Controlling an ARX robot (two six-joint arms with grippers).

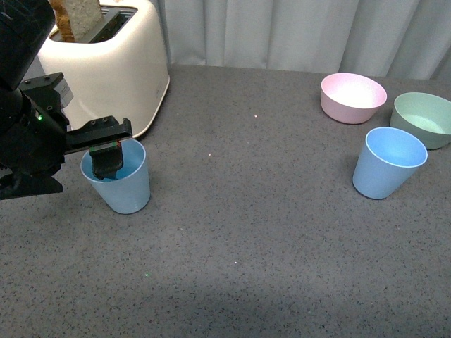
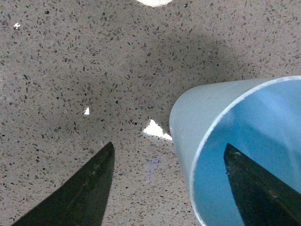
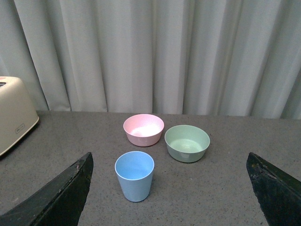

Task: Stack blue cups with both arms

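Observation:
One light blue cup (image 1: 120, 182) stands upright at the left, in front of the toaster. My left gripper (image 1: 106, 151) is open over its rim. In the left wrist view (image 2: 169, 146) one finger (image 2: 254, 188) is inside the cup (image 2: 244, 113) and the other (image 2: 89, 188) is outside, with the cup wall between them. The second blue cup (image 1: 387, 163) stands upright at the right, near the bowls. My right gripper (image 3: 169, 160) is open and empty, well back from that cup (image 3: 134, 175); it is out of the front view.
A cream toaster (image 1: 106, 63) with a bread slice (image 1: 74, 17) stands at the back left. A pink bowl (image 1: 353, 97) and a green bowl (image 1: 423, 118) sit just behind the right cup. A grey curtain closes the back of the table.

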